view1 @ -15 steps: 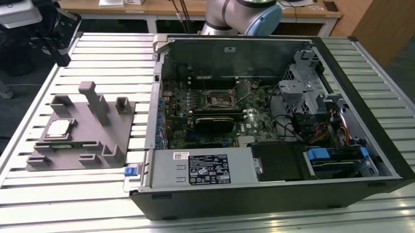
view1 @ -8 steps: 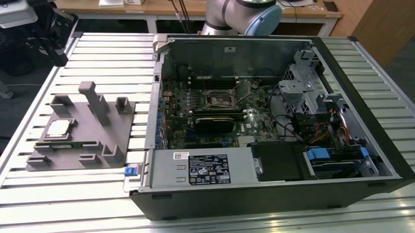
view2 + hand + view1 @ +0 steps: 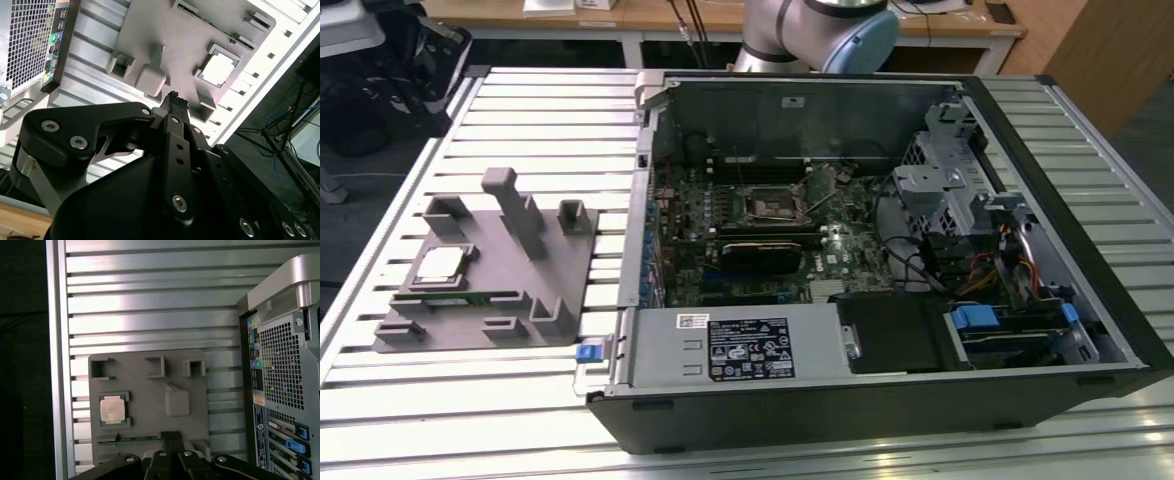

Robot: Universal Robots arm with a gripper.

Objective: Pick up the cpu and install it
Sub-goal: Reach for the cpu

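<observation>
A: While hovering high over the grey moulded plastic tray [image 3: 494,290], holds anything in the black gripper [image 3: 172,435]?

B: Nothing; clenched empty. Small square silver-topped cpu [image 3: 112,408] seated in a tray pocket, on the exterior view's left. Not picked, not installed.

cpu [image 3: 440,265] above: clear | 1 tall post [image 3: 520,215] nearby | case [image 3: 854,412] open-topped, walls ring socket [image 3: 774,203]

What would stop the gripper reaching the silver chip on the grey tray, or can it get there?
Probably yes. The cpu lies uncovered in its pocket on the grey holder, and the gripper hangs above that holder with closed fingers. The holder's upright post stands apart from the cpu.
</observation>
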